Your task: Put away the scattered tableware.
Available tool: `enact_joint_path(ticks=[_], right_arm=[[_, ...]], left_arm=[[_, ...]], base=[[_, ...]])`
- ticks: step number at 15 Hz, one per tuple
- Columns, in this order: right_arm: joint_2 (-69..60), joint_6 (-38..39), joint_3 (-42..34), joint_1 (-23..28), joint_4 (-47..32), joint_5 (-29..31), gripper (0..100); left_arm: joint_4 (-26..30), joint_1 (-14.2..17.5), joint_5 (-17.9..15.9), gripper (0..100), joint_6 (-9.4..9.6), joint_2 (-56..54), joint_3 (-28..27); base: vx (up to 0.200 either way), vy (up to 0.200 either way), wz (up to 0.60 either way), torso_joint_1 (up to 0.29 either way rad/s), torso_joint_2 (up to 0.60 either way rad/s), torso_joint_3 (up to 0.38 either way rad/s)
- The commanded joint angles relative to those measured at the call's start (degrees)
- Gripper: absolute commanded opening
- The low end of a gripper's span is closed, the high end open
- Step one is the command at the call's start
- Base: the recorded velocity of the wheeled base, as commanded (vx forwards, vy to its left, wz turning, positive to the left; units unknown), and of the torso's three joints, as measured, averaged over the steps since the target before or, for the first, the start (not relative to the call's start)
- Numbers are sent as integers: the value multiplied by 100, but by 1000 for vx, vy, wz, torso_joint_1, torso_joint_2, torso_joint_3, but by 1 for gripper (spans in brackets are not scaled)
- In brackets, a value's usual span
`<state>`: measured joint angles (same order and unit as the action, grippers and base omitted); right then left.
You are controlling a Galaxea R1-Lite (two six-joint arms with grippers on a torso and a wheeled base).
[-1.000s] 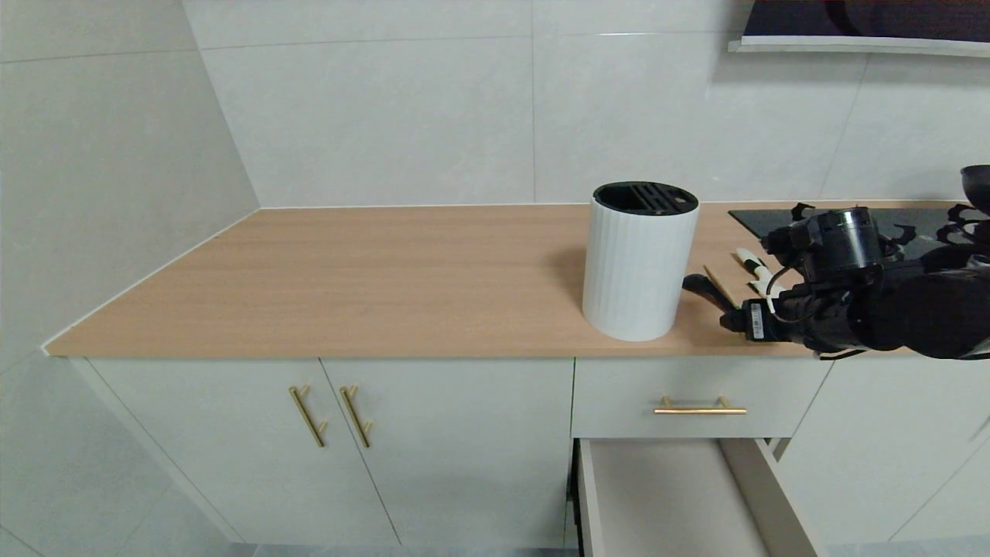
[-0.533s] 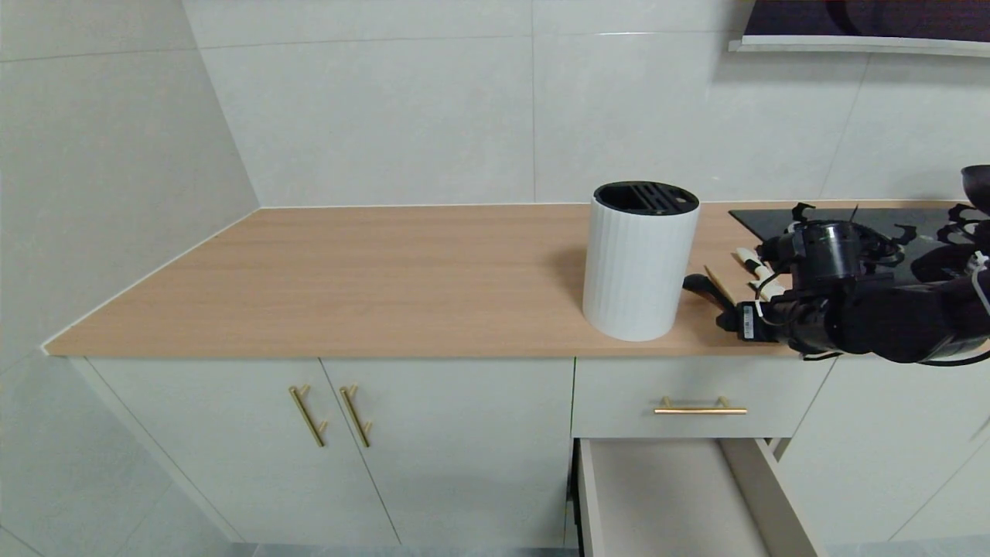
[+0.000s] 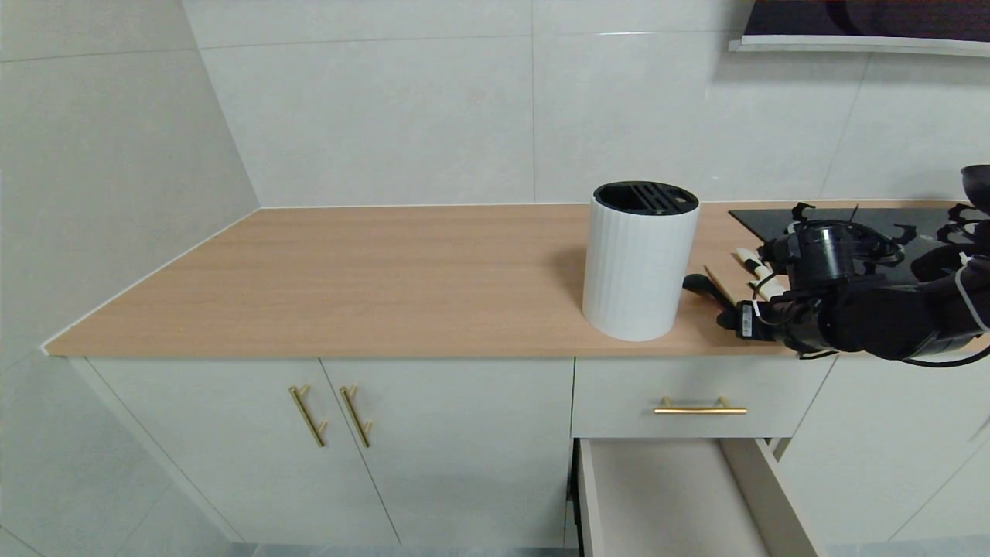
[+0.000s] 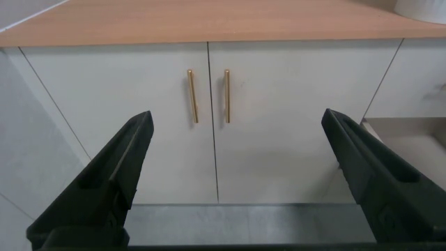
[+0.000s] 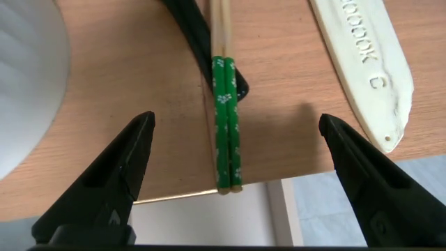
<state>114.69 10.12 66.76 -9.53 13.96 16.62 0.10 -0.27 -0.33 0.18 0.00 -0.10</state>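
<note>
Below counter level, the left gripper (image 4: 235, 120) faces two cabinet doors (image 4: 279, 118) with gold handles; its fingers are spread apart and hold nothing. At 6 o'clock from the holder (image 3: 639, 263), under a shut drawer front, a lower drawer (image 3: 665, 495) stands pulled out.

On the counter (image 3: 387, 278), at 3 o'clock from the holder, the scattered tableware lies near the front edge. The chopsticks (image 5: 226, 125) lie side by side, touching each other, with their green ends at the front edge. They cross over a black utensil handle (image 5: 188, 35). The right gripper (image 5: 235, 122) hangs just above the green ends. Its fingers are apart, one on each side of the pair, and touch neither stick.

At 3 o'clock from the chopsticks, a cream knife (image 5: 366, 70) lies flat and apart from them. The holder, a white ribbed cylinder with a black slotted top, stands upright. At 2 o'clock from it, a black cooktop (image 3: 920, 224) sits against the tiled wall.
</note>
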Motion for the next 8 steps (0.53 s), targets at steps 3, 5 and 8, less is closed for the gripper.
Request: enact_joint_path(ticks=[3, 5, 8], right_arm=[[54, -1, 4, -5, 2, 0, 100], [36, -1, -5, -13, 2, 0, 100], [18, -1, -13, -13, 2, 0, 0]], left_arm=[[-1, 0, -2, 100, -1, 0, 1], [-1, 0, -2, 100, -1, 0, 1], [-1, 0, -2, 100, -1, 0, 1]], base=[[0, 0, 0, 0, 0, 0], [0, 0, 0, 0, 0, 0], [0, 0, 0, 0, 0, 0]])
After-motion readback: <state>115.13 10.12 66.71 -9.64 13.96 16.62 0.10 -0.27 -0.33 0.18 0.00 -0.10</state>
